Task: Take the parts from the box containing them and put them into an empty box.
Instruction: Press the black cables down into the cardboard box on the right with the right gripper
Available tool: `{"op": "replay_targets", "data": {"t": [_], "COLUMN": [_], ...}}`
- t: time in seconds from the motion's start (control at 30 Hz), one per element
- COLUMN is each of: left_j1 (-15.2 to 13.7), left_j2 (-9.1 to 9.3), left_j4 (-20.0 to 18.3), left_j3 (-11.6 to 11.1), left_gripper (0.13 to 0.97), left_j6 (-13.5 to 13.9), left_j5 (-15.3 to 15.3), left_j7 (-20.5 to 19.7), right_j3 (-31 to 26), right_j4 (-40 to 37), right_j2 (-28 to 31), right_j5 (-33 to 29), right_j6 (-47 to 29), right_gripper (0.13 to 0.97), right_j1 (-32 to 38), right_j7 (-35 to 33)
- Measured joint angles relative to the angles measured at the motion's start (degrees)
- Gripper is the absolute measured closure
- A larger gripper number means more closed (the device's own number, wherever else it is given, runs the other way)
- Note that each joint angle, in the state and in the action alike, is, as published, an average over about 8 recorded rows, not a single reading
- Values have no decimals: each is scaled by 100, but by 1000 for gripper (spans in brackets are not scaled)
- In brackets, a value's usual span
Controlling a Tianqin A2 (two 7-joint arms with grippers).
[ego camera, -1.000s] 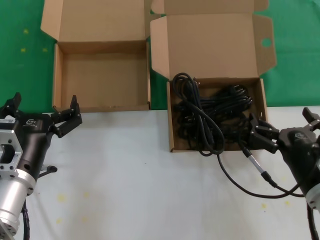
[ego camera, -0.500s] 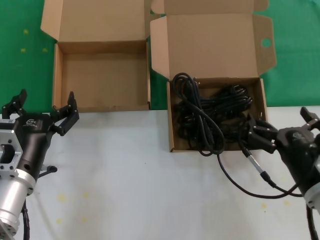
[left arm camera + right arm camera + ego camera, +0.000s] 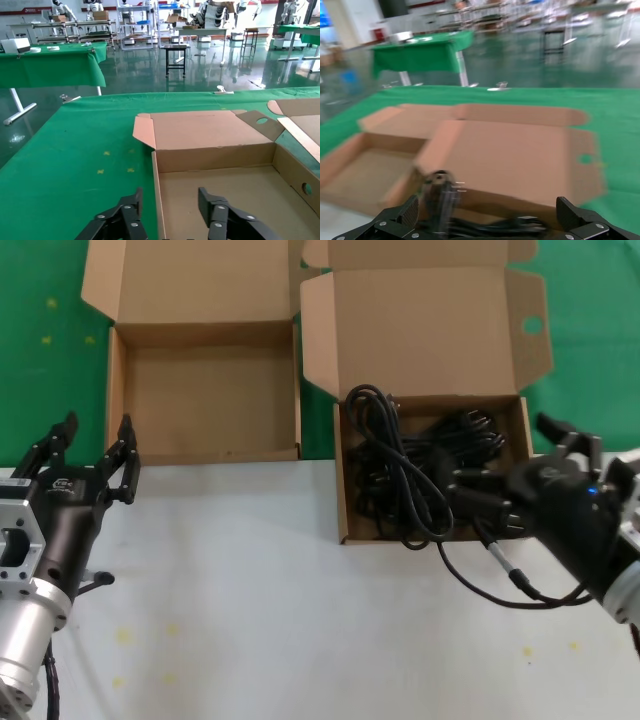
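Observation:
Black power cords (image 3: 410,475) lie tangled in the right carton (image 3: 342,480), whose folded-back lid has a round hole in its flap (image 3: 532,326). My right gripper (image 3: 512,462) is open at that carton's right side, one finger over the cords and the other past the right wall. In the right wrist view the cords (image 3: 490,227) show blurred between the fingers of the right gripper (image 3: 490,215). The empty box (image 3: 205,390) stands to the left. My left gripper (image 3: 95,438) is half open at its near left corner. In the left wrist view that gripper (image 3: 170,206) straddles the empty box's (image 3: 225,195) left wall.
White tabletop (image 3: 260,610) lies in front of both cartons, green cloth (image 3: 40,330) behind and beside them. A thin black cable with a metal connector (image 3: 503,562) trails from my right arm across the table. Their own open lids show behind the two.
My right gripper has swung left and forward from beside the carton to over the cords. My left gripper has stayed in place while its fingers closed partway.

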Motion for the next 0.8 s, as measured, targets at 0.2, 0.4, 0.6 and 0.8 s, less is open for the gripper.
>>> {"op": "replay_targets", "data": {"t": [0.2, 0.4, 0.6, 0.8], "left_j1": [0, 0, 0, 0], "left_j2": [0, 0, 0, 0], "left_j4": [0, 0, 0, 0], "left_j3": [0, 0, 0, 0], "left_gripper": [676, 775, 857, 926], "left_j6": [0, 0, 0, 0], "left_j5": [0, 0, 0, 0], "left_j7": [0, 0, 0, 0], "right_j3": [-1485, -2850, -3683, -3916], "right_j4": [436, 873, 1277, 1515], "right_j2": [1040, 1781, 2287, 2585], "right_j5": [1417, 2424, 2813, 2901], "right_j6": [167, 252, 271, 160], "right_gripper": [129, 129, 129, 129], "right_j1": [1093, 2341, 3223, 3605], "right_j7": [-227, -383, -345, -332]}}
